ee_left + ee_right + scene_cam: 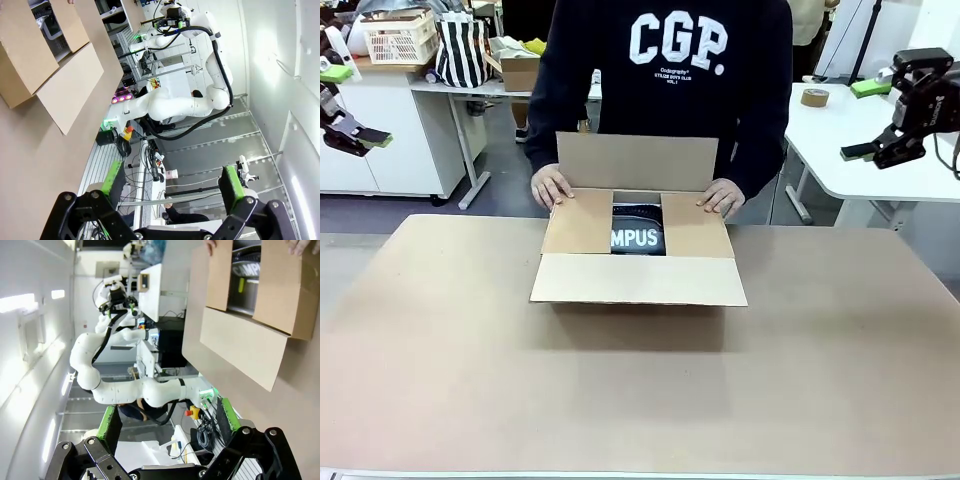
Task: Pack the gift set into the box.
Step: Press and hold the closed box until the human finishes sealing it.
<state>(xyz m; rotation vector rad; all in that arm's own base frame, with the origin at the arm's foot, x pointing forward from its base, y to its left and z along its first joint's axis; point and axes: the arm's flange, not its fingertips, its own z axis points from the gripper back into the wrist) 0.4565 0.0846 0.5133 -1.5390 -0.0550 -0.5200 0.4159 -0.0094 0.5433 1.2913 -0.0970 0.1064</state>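
The box [638, 280] stands at the far middle of the table. Its two side flaps are folded inward, the far flap stands up and the near flap hangs outward. The person's hands [551, 186] [722, 197] press on the side flaps. Between them shows the gift set [637, 233], black with white letters "MPUS". My left gripper [355, 106] hangs open at the far left, well away from the box. My right gripper [865, 120] hangs open at the far right. The left wrist view has its gripper [172, 175] open with the box [25, 60] far off. The right wrist view has its gripper [167, 412] open, with the box [250, 335] and gift set [247, 270] distant.
The brown table [640, 400] is bare in front of the box. Behind stand a white side table with a tape roll [814, 97] at right, and at left a white basket [400, 38], a striped bag [460, 50] and a small carton [520, 72].
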